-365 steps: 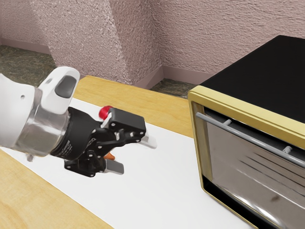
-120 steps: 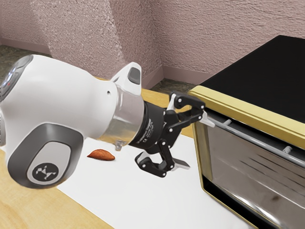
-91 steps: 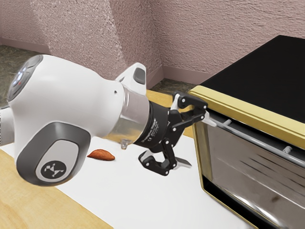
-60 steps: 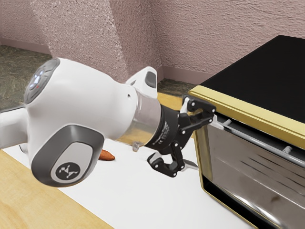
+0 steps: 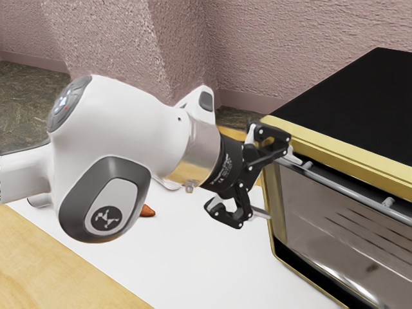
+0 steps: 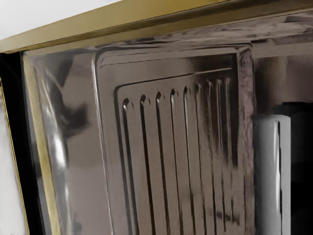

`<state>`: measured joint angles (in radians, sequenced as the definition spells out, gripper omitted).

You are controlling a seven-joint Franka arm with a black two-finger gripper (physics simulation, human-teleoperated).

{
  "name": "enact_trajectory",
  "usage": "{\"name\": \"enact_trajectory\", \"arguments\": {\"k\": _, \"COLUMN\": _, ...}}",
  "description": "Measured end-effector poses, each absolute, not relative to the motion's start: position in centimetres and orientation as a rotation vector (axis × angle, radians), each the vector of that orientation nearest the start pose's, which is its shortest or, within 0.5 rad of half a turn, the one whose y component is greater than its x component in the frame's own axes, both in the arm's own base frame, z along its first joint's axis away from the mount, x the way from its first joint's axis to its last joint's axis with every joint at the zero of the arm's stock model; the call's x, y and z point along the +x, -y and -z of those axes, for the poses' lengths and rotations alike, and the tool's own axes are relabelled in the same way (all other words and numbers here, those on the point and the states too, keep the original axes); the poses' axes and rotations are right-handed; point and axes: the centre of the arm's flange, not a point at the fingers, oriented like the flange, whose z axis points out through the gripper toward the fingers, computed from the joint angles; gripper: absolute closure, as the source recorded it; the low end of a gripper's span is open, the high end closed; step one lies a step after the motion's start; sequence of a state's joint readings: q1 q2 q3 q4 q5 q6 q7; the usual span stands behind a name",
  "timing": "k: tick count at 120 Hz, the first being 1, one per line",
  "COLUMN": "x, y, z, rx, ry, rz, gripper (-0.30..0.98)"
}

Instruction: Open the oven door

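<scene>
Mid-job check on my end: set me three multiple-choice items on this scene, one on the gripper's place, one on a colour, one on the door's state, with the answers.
1. Where is the gripper?
A) Above the oven's middle
B) Near one end of the door handle
C) Down on the floor

2. What colour is the oven's top panel?
A) Black
B) White
C) Red

3. How does the oven door stand?
A) Lowered flat
B) Half open
C) Shut

Answers:
1 B: the exterior view has the open jaws at the oven's front corner, where the handle ends.
2 A: the panel is plain black inside a gold edge.
3 C: the door sits upright within its frame.
</scene>
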<state>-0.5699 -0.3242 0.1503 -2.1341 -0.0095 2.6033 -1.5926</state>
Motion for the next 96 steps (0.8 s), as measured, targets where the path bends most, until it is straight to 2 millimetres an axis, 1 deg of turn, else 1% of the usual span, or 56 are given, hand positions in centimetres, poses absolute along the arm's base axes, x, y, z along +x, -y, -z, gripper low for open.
{"name": "enact_trajectory", "arguments": {"k": 11, "x": 47.1, "y": 19.6, "z": -62.5, "rx": 1.989, "ry": -1.364, "rz": -0.45, "gripper": 0.0}}
{"name": "enact_trajectory", "arguments": {"k": 23, "x": 47.1, "y": 19.5, "z": -62.1, "rx": 1.987, "ry": -1.369, "rz": -0.437, "gripper": 0.0}}
{"name": "enact_trajectory", "arguments": {"k": 32, "x": 46.4, "y": 18.7, "z": -62.0, "rx": 1.991, "ry": -1.369, "rz": -0.444, "gripper": 0.0}}
{"name": "enact_trajectory", "arguments": {"k": 47, "x": 45.0, "y": 16.5, "z": -61.4, "rx": 1.999, "ry": -1.383, "rz": -0.47, "gripper": 0.0}}
{"name": "enact_trajectory", "arguments": {"k": 58, "x": 42.7, "y": 15.3, "z": -60.0, "rx": 2.011, "ry": -1.389, "rz": -0.462, "gripper": 0.0}}
{"name": "enact_trajectory", "arguments": {"k": 73, "x": 39.6, "y": 15.2, "z": -58.0, "rx": 2.003, "ry": -1.407, "rz": -0.415, "gripper": 0.01}}
{"name": "enact_trajectory", "arguments": {"k": 80, "x": 37.9, "y": 14.7, "z": -57.3, "rx": 2.032, "ry": -1.392, "rz": -0.466, "gripper": 0.01}}
{"name": "enact_trajectory", "arguments": {"k": 91, "x": 35.1, "y": 12.6, "z": -56.3, "rx": 2.093, "ry": -1.364, "rz": -0.637, "gripper": 0.01}}
{"name": "enact_trajectory", "arguments": {"k": 96, "x": 33.6, "y": 11.4, "z": -56.0, "rx": 2.053, "ry": -1.4, "rz": -0.651, "gripper": 0.01}}
